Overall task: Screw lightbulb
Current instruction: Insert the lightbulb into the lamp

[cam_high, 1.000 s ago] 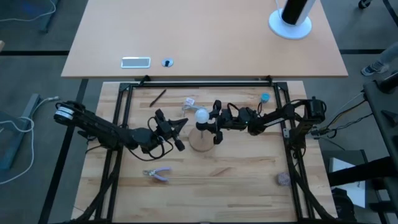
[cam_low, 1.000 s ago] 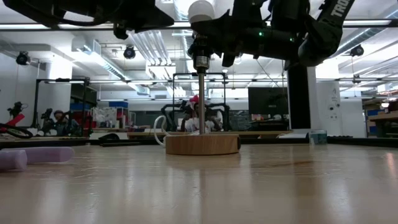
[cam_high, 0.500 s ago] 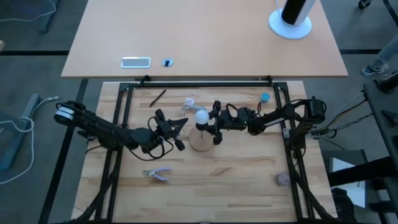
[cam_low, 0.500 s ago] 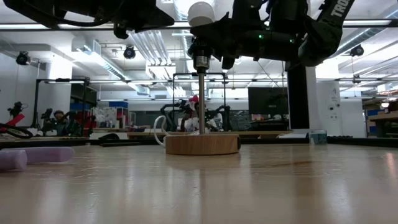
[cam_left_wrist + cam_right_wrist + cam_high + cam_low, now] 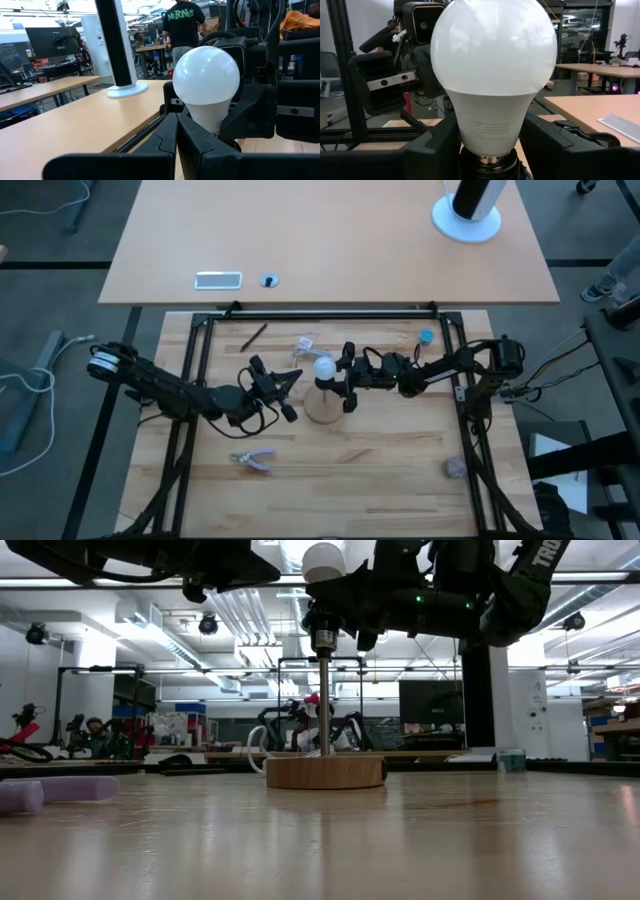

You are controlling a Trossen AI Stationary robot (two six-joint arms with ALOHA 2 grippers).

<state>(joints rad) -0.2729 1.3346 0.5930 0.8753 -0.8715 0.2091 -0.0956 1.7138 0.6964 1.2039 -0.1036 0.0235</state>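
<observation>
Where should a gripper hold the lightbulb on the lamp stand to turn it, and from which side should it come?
Probably the tapered white neck just under the globe of the lightbulb, coming level from the side. The bulb stands upright in the socket on the post of the wooden base, so a side grip lines up with its turning axis. The right gripper already brackets the neck that way; the left gripper waits beside it.

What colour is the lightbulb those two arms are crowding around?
White, frosted all over; the lightbulb shows best in the right wrist view.

Small pliers (image 5: 252, 461) lie well apart from a greyish ball (image 5: 456, 467) and a blue cap (image 5: 427, 337).
</observation>
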